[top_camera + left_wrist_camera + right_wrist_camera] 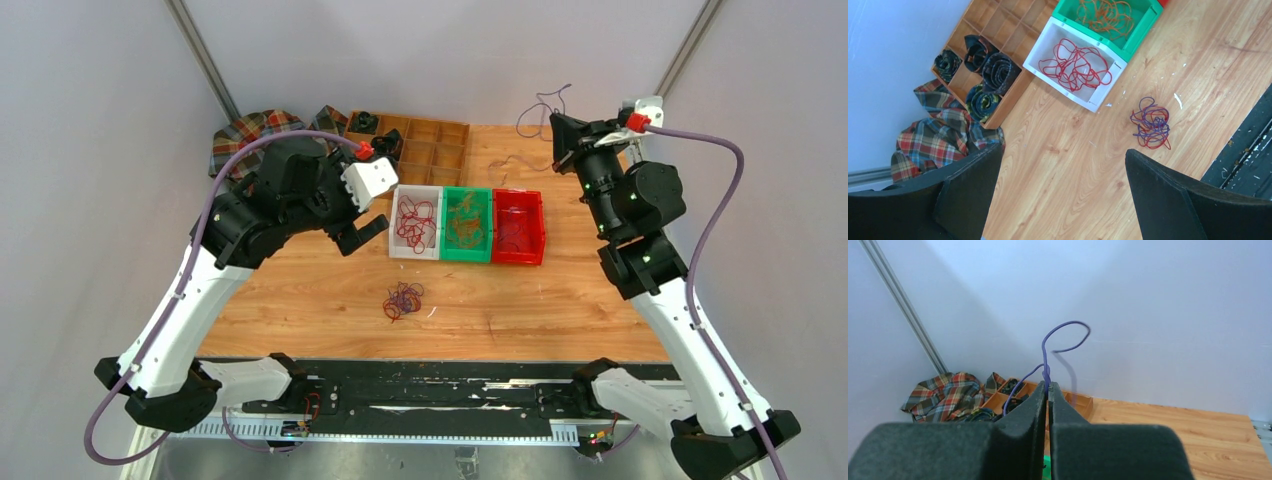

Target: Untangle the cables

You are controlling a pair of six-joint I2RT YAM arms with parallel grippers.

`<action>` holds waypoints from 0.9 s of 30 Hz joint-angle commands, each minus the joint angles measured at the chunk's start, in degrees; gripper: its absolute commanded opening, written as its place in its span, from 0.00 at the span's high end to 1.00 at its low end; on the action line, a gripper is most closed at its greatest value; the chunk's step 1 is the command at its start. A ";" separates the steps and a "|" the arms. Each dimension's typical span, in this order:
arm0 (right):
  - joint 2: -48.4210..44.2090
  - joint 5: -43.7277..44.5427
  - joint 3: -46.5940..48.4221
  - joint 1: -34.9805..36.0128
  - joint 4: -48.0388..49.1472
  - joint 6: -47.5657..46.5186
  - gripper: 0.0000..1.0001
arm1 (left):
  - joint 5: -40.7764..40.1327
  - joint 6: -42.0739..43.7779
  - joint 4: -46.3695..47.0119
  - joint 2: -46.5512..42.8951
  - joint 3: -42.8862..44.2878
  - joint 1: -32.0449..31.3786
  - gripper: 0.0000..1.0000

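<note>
Right gripper pinched tight on purple cable, held high; left gripper gaped wide, empty, well above the table.

Your purple-and-red tangle lies on the counter, red cables fill the white bin, orange-tan ones the green bin, and one purple cable loops up, apparently slack, from the right tool.

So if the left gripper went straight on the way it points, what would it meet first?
The left gripper, jaws open, would probably meet the white bin of red cables; the cable tangle lies off to the side. Depth is unclear.
</note>
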 commanded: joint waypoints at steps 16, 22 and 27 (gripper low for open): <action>3.90 -0.54 -12.07 -2.82 0.56 -0.59 0.99 | -2.49 0.14 -0.05 -2.22 -0.65 0.69 0.02; 3.51 -1.00 -8.82 -3.02 0.02 -1.00 0.99 | -2.28 0.49 -0.04 -2.44 -0.87 1.02 0.02; 3.30 -0.31 -2.99 -3.03 -1.00 -4.07 0.99 | -1.96 0.45 -0.11 -2.63 -0.96 1.13 0.02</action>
